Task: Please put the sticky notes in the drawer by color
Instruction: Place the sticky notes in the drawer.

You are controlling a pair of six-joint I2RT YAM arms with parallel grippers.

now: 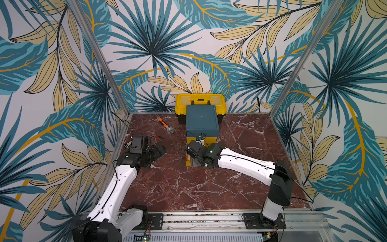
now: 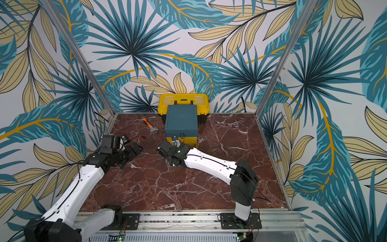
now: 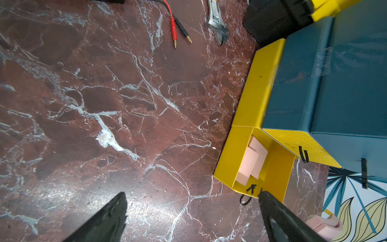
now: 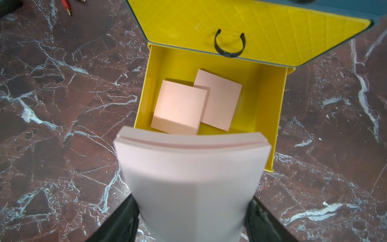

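**Third pink pad poised over the open bottom drawer**

The right hand (image 4: 194, 211) pinches a pink pad (image 4: 192, 176) by its sides, bowing it slightly, above the front lip of the yellow bottom drawer (image 4: 270, 100). This drawer is pulled toward 6 o'clock from the teal cabinet (image 1: 202, 119) at the table's (image 1: 209, 188) 12 o'clock. Two pink pads (image 4: 180, 106) lie inside — so the colour matches. The left hand (image 3: 191, 194), spread and empty, hovers at the drawer's 9 o'clock, probably to stay clear of the drop.

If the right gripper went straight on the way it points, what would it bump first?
Likely the two pink pads lying in the open yellow drawer: the right gripper, holding a third pink pad, aims into it. Depth is unclear.
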